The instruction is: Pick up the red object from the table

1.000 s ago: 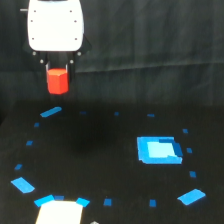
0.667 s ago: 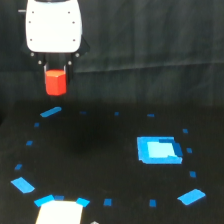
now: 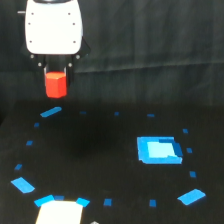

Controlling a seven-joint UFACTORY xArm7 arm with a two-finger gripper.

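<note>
The red object sits directly under my white wrist housing, right between my fingertips, so my gripper is closed on it across its width; the dark fingers themselves are hard to make out against the black backdrop. It hangs upright with its faceted top toward my palm, and no long axis stands out. Below me the table lies well apart from the block's underside, with a small blue tape mark just beneath and the bright blue rectangle far off toward the exterior view's right. I judge the lift essentially made; what counts now is that the block stays centred in my grip.
</note>
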